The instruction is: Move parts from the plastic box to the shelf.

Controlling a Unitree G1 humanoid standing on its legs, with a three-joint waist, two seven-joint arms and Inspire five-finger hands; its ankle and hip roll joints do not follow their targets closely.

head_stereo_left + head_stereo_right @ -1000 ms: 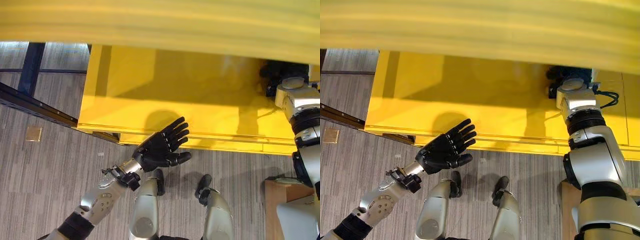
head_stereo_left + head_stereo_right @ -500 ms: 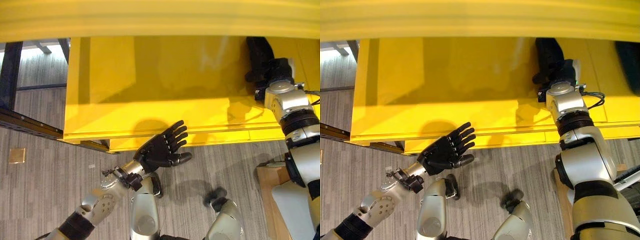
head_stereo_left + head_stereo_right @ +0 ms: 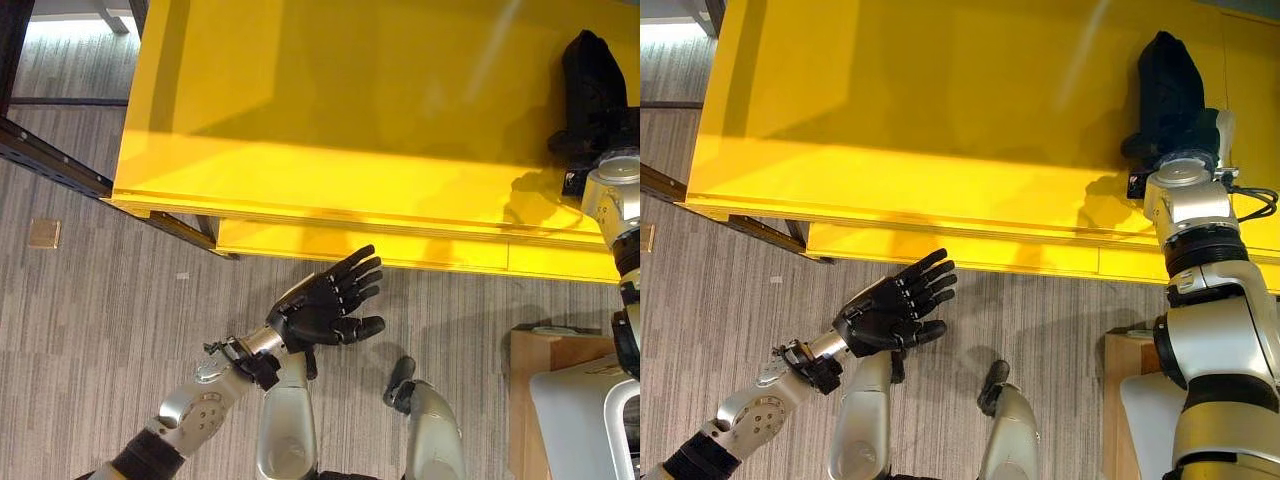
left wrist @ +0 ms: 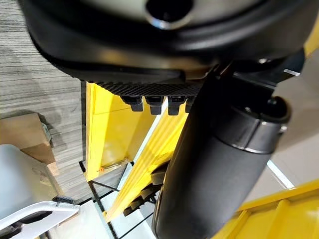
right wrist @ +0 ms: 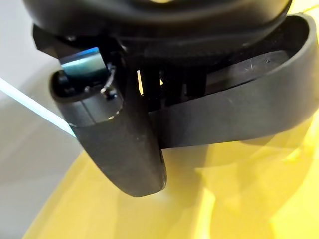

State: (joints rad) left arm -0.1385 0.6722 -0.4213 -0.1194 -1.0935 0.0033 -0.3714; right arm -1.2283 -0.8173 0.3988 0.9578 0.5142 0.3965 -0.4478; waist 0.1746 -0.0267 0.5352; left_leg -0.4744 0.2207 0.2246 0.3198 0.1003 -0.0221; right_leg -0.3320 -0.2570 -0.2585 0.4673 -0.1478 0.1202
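Note:
The yellow shelf (image 3: 350,100) spans the upper part of the eye views. My right hand (image 3: 1175,125) rests on its right end, reaching toward the back. In the right wrist view its thumb (image 5: 124,149) and fingers are curled round a black curved part (image 5: 239,109) just above the yellow surface. My left hand (image 3: 318,308) hovers over the floor in front of the shelf's front edge, palm inward, fingers spread and holding nothing; its thumb (image 4: 214,149) stands out in the left wrist view.
A dark metal frame rail (image 3: 50,160) runs along the left of the shelf. A wooden block (image 3: 535,380) and a pale grey box (image 3: 585,420) stand at the lower right. A small tan square (image 3: 44,233) lies on the carpet.
The camera has shifted, and the blurred yellow edge at the top is gone. My right hand has come further onto the shelf's right end. The left hand holds its pose.

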